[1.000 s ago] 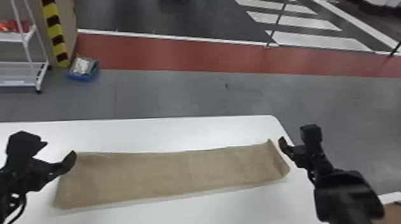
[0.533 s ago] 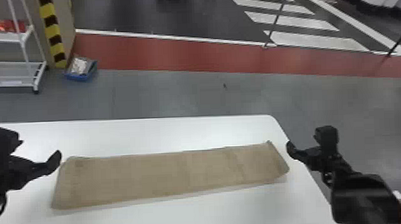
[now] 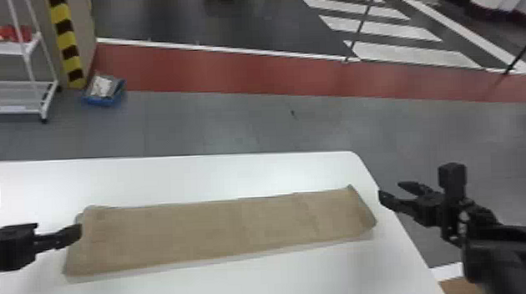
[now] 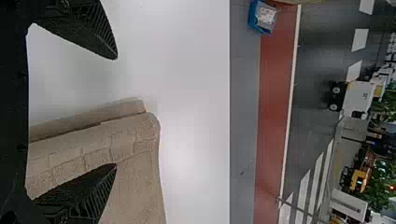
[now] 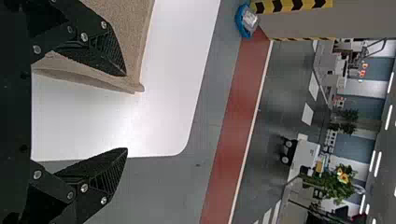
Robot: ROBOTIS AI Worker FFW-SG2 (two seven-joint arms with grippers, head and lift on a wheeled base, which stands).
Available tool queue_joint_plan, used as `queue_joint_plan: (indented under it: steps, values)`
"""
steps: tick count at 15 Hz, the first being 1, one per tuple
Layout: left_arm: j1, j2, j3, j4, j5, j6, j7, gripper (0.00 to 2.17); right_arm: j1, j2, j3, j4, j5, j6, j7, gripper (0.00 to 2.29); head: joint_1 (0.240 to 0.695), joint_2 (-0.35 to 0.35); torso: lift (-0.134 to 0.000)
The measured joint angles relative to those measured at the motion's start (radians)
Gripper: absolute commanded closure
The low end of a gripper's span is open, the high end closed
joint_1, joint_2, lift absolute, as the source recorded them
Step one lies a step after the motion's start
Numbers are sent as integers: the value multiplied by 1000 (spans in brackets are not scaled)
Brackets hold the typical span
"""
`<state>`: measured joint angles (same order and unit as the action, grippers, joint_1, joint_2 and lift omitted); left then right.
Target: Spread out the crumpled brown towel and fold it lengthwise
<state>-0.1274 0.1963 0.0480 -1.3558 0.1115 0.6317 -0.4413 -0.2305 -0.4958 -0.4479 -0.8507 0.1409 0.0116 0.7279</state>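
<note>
In the head view the brown towel (image 3: pixel 219 229) lies as a long flat strip across the white table, its far right corner slightly raised. My left gripper (image 3: pixel 60 233) is at the strip's left end, fingers apart. The left wrist view has that gripper (image 4: pixel 116 112) open with the towel's layered end (image 4: pixel 135 140) beyond it, nothing held. Off the strip's right end, near the table's right edge, is my right gripper (image 3: pixel 395 192). In the right wrist view this gripper (image 5: pixel 126 112) stands open, the towel's edge (image 5: pixel 135 56) behind one finger.
The white table (image 3: pixel 217 175) extends around the towel, its right edge slanting beneath the right gripper. Past the table are a white rack (image 3: pixel 43 93) and a blue bin (image 3: pixel 103 91) on the grey floor. A brown surface (image 3: pixel 459 288) shows at the lower right.
Both grippers have moved outward from the towel's ends since a second ago, the left one farther left and the right one farther right. The towel looks unchanged.
</note>
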Motion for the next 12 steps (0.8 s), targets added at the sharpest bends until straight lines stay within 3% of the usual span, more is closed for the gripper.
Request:
queue_joint_plan:
  steps: [4, 7, 10, 12]
  values:
    - [-13, -8, -6, -3, 14, 95, 9, 66, -75, -55, 5, 123, -10, 27, 136, 181, 695, -337, 0]
    - [-16, -11, -13, -3, 14, 101, 14, 66, -145, -109, 9, 246, -40, 67, 170, 36, 695, -350, 0]
    - [-20, -11, -25, -3, 14, 101, 23, 66, -166, -112, 21, 268, -44, 139, 148, 16, 695, -350, 0]
    - [-20, -11, -32, -3, 14, 101, 31, 66, -168, -97, 58, 269, -43, 169, 72, 6, 695, -350, 0]
